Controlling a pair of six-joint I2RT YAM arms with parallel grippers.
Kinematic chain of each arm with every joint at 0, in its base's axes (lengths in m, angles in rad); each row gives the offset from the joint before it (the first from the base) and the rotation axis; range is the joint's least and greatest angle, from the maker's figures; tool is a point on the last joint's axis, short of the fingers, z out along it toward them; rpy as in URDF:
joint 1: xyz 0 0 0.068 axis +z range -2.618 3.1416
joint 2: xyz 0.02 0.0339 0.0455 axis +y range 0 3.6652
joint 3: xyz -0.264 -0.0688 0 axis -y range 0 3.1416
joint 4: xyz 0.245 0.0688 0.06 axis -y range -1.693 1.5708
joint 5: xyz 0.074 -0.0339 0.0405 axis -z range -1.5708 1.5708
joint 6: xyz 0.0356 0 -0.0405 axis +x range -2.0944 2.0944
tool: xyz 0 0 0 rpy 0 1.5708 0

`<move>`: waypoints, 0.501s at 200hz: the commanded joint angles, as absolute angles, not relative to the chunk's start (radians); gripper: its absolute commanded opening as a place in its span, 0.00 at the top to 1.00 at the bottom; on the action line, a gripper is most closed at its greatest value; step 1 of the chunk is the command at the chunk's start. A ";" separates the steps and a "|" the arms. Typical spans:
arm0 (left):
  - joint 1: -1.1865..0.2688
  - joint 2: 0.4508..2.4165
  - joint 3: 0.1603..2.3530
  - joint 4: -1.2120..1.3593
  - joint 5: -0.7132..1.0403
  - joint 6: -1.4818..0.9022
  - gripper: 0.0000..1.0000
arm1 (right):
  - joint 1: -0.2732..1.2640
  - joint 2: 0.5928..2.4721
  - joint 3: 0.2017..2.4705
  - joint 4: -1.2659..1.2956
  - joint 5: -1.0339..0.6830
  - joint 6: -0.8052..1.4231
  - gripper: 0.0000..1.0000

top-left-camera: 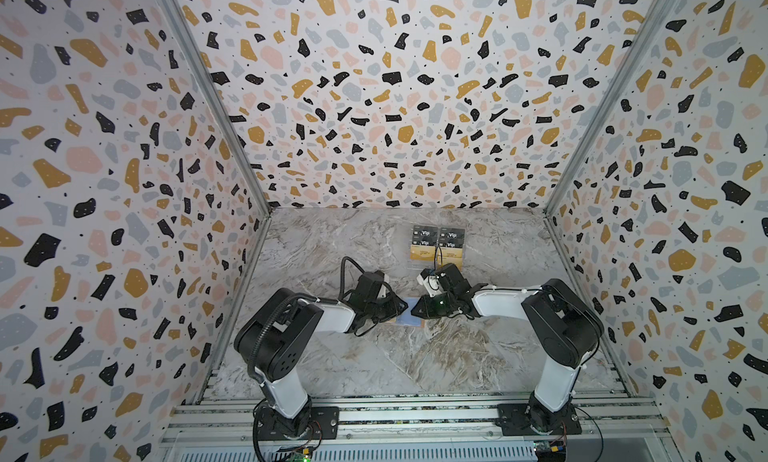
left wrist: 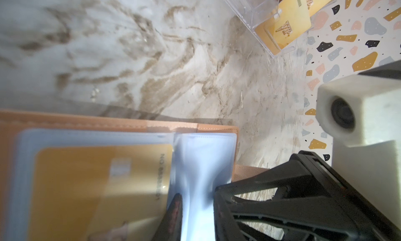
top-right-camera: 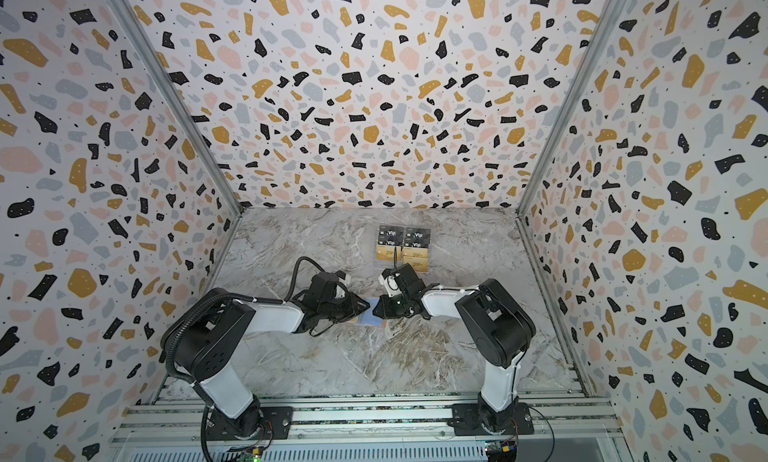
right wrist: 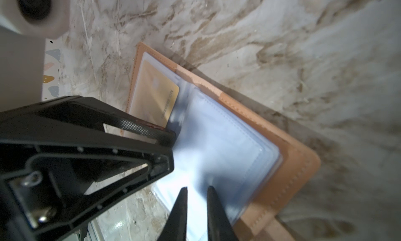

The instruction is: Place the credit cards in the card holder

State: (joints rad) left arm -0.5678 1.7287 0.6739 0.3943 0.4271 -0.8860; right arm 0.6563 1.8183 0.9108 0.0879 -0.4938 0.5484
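Note:
The tan card holder (top-left-camera: 409, 318) (top-right-camera: 370, 319) lies open on the marble top, with its blue sleeves up. One gold card (left wrist: 97, 181) (right wrist: 158, 94) sits in a sleeve. The other credit cards (top-left-camera: 436, 241) (top-right-camera: 402, 241) stand in a clear rack behind it. My left gripper (left wrist: 196, 198) (top-left-camera: 404, 308) and my right gripper (right wrist: 196, 189) (top-left-camera: 414, 311) meet tip to tip over the holder (right wrist: 299, 170). A raised, warped sleeve (left wrist: 195, 174) runs between the left gripper's narrowly parted jaws. The right gripper's jaws stand slightly apart at that sleeve.
The clear acrylic rack (left wrist: 249, 14) holds black and gold cards at the back of the table. Patterned walls (top-left-camera: 124, 190) close in the back and both sides. An aluminium rail (top-left-camera: 415, 414) with both arm bases runs along the front.

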 commanded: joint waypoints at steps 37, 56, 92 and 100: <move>-0.580 1.726 0.688 0.344 0.492 -0.805 0.76 | 0.657 1.820 0.879 0.054 -0.477 0.558 0.81; -0.580 1.732 0.708 0.317 0.483 -0.789 0.75 | 0.658 1.822 0.884 0.058 -0.482 0.558 0.81; -0.580 1.775 0.738 0.314 0.489 -0.780 0.80 | 0.657 1.810 0.887 0.048 -0.478 0.552 0.81; -0.580 1.780 0.739 0.315 0.492 -0.781 0.82 | 0.657 1.805 0.886 0.046 -0.474 0.551 0.81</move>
State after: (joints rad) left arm -0.5716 1.7500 0.7200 0.3347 0.4660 -0.8032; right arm 0.6563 1.8183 0.9031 0.1055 -0.5014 0.5564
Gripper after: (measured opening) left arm 0.210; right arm 0.189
